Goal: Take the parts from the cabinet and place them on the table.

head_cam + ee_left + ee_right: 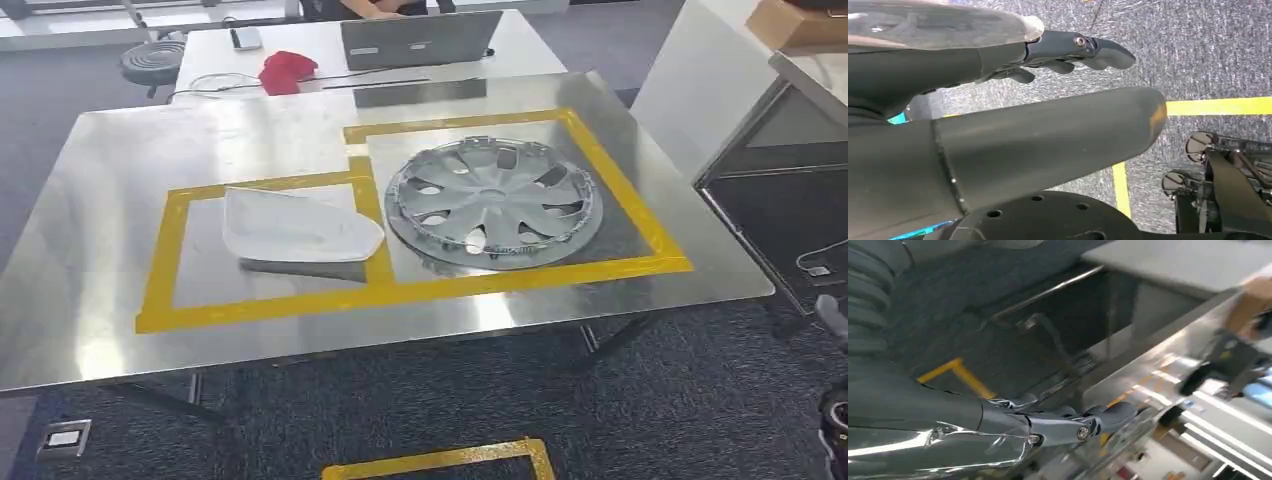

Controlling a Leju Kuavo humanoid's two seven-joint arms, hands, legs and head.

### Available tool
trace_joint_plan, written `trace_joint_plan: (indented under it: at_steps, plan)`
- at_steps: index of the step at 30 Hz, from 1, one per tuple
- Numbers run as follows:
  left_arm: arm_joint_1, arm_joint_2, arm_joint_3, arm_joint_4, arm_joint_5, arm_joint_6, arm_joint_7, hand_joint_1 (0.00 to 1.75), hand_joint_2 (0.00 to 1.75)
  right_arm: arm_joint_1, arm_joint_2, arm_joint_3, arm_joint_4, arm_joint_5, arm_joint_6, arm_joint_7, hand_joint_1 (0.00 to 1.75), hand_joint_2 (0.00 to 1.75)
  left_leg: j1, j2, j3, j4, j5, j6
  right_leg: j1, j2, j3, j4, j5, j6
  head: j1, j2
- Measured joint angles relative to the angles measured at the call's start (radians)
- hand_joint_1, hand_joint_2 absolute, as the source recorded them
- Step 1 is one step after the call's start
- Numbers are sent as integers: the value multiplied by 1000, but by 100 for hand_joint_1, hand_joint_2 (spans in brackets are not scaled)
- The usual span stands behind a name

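- Where the head view took in the scene, a steel table (90, 200) filled the middle of the frame, with yellow tape (420, 290) marking two adjoining rectangles on it.
- The silver wheel cover (492, 202) lay flat inside the right-hand rectangle, centre-right of the frame, its near rim just beside the front tape line.
- The white moulded part (298, 226) lay in the left-hand rectangle, centre-left, its right tip resting over the tape strip that divided the two rectangles — close to the wheel cover, but whether they touched I could not tell.
- At the top of the frame stood a white desk (520, 45) carrying a laptop (420, 40) and a red cloth (287, 72); a person's arm showed above the laptop's upper edge.
- A dark cabinet frame (770, 200) stood at the right edge, on grey carpet (600, 420).
- Left hand (1068, 52): seen in the left wrist view, upper middle of that picture, hanging over carpet and yellow floor tape (1218, 106). Fingers loosely curled, a little apart, nothing between them.
- Right hand (1068, 422): lower middle of the right wrist view — picture blurred. Fingers stretched forward, roughly together, holding nothing I could make out, with the shiny table edge beyond them.
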Motion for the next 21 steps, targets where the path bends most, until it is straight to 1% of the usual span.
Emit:
trace_joint_plan:
  at_steps: [2,3,5,6,8,11,13,16,21]
  plan:
    - [0,-2,0,0,0,-1,-1,0,0,-14,0,-27,105,61,5,58,0,175,0,0,1,0,-1,1,0,0,1,0,-1,1,0,0]
    - [0,-3,1,0,0,-1,-1,0,0,-24,0,-34,166,63,5,62,0,175,0,0,1,0,-1,1,0,0,0,0,-1,1,0,0]
    - [-1,-5,1,0,-1,-2,-1,0,0,-37,0,-41,299,33,3,35,0,175,0,0,1,0,-1,1,0,0,1,0,-1,1,0,0]
    - [-1,-5,1,0,-1,-2,-1,0,0,-41,0,-45,345,28,2,27,0,175,-1,0,1,0,-1,1,-1,-1,1,0,-1,2,0,0]
    - [0,-6,1,0,-2,-2,-1,0,0,-50,0,-52,436,26,3,30,0,175,-1,0,1,0,-1,1,-1,-1,2,0,-1,2,0,0]
    - [-2,-8,1,0,-7,-5,7,0,0,-63,0,-53,581,37,19,131,0,175,-1,0,3,0,-2,2,-1,0,2,0,-1,2,0,0]
    - [-2,-8,1,0,-7,-10,10,0,0,-59,8,-53,656,34,15,157,0,175,-1,-1,3,0,-2,3,-1,-1,3,0,-3,3,0,0]
    - [-2,-8,1,0,-8,-11,12,0,0,-56,21,-53,763,32,11,163,0,175,-1,0,3,0,-3,3,-1,0,4,0,-3,3,0,0]
    - [-4,-8,1,0,-8,-10,14,0,0,-57,29,-53,855,33,11,168,0,175,-1,1,4,-1,-3,3,-1,0,4,0,-3,3,0,0]
